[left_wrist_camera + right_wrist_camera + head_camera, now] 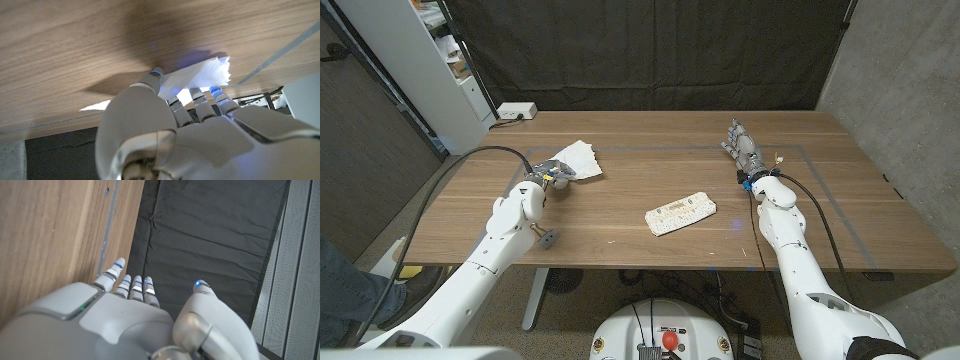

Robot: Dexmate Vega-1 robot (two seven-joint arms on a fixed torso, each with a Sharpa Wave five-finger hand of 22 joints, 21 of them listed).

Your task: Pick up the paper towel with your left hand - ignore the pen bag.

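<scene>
A white crumpled paper towel (578, 159) lies at the table's left back. My left hand (544, 177) is at its near-left edge. In the left wrist view the paper towel (202, 75) passes between the thumb and the other fingertips (214, 91), which are still part open around its edge, and it stands a little off the wood with a shadow under it. The pale patterned pen bag (681, 213) lies apart near the table's middle. My right hand (742, 147) is at the right back of the table, its fingers stretched out and apart, holding nothing.
The wooden table (650, 170) has taped lines across its far part. A white power strip (515, 112) sits at its back left corner, beside a white shelf unit (425, 60). A dark curtain (650, 50) hangs behind.
</scene>
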